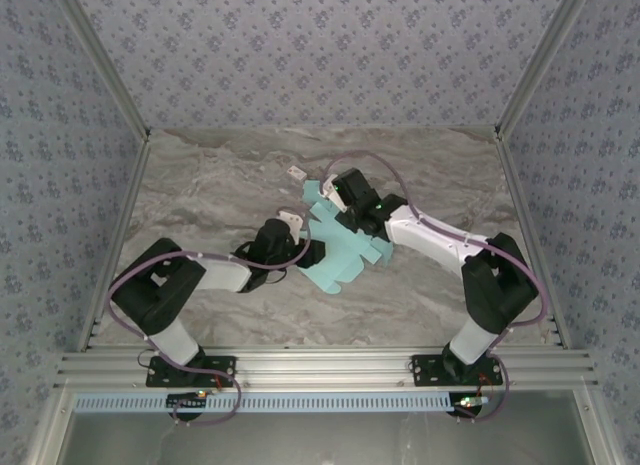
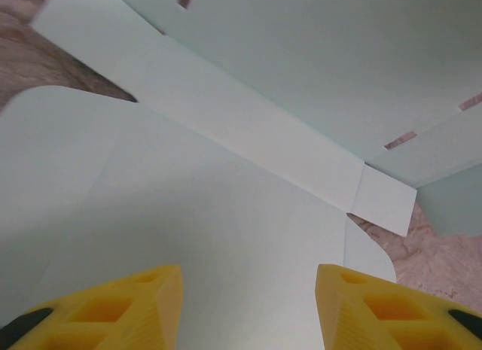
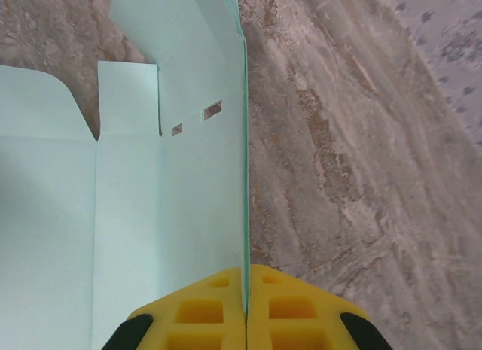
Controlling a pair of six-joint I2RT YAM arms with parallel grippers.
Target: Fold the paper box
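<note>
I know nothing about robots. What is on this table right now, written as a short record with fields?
surface: marbled table
object: paper box, a pale blue die-cut sheet, not yet closed up
right gripper: shut on the edge of one panel, which stands upright
left gripper: open, fingers apart over a broad flat panel
also there: small white tag, apart from the sheet

I read no text, number or sign anywhere; the white tag (image 1: 295, 172) at eleven o'clock from the paper box (image 1: 338, 257) is too small.
</note>
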